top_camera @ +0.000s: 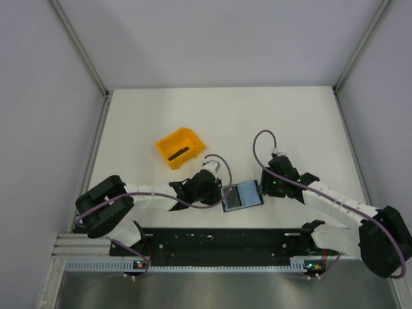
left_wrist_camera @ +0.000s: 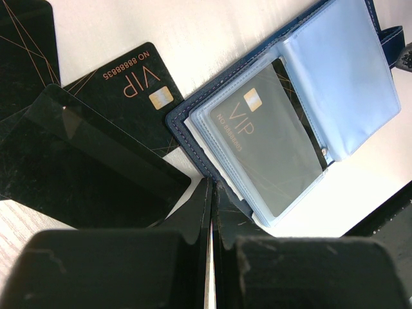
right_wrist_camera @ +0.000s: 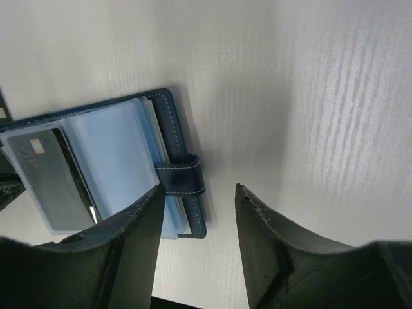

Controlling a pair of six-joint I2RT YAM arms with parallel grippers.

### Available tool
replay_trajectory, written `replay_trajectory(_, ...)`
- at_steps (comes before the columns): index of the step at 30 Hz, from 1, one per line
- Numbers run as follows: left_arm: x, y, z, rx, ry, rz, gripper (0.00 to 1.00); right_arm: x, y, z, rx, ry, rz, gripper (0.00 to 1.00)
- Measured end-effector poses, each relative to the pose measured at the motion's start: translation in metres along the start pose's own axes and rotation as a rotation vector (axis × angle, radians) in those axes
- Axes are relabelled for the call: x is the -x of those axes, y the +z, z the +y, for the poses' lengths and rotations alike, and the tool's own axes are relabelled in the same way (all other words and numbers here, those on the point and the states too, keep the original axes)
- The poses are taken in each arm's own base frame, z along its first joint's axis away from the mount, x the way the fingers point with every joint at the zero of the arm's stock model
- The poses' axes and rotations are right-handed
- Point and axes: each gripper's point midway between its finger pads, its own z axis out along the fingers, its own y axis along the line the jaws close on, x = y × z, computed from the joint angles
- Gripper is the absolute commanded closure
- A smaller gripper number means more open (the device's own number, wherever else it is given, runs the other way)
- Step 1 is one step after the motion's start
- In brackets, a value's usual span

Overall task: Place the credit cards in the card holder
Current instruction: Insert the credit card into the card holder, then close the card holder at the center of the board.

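The navy card holder (top_camera: 242,195) lies open on the table between my grippers. In the left wrist view, a black VIP card (left_wrist_camera: 264,138) sits inside a clear sleeve of the card holder (left_wrist_camera: 193,138). A second black VIP card (left_wrist_camera: 129,90) lies flat on the table just left of it. Another black card (left_wrist_camera: 26,51) shows at the top left. My left gripper (left_wrist_camera: 212,190) is shut, with its tips at the holder's near-left edge and nothing visible between them. My right gripper (right_wrist_camera: 196,193) is open, and its left finger (right_wrist_camera: 138,219) rests over the blue sleeves beside the holder's strap (right_wrist_camera: 181,177).
An orange bin (top_camera: 168,143) stands at the back left with a dark strip (top_camera: 179,153) in it. A dark glossy flat piece (left_wrist_camera: 84,167) close to the left wrist camera covers part of the loose card. The black rail (top_camera: 219,241) runs along the near edge.
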Motion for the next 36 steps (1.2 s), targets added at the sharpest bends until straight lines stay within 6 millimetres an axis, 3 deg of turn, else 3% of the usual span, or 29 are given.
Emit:
replay_trajectory(20, 0.0, 0.0, 0.0, 0.0, 0.0, 0.0, 1.0, 0.004, 0.012, 0.01, 0.068, 0.023, 0.002, 0.72)
replay_trajectory(30, 0.0, 0.0, 0.0, 0.0, 0.001, 0.0, 1.0, 0.0, 0.017, 0.009, 0.077, 0.03, 0.022, 0.73)
replay_trajectory(36, 0.0, 0.0, 0.0, 0.001, 0.001, 0.0, 1.0, 0.001, 0.021, 0.008, 0.084, 0.036, 0.019, 0.95)
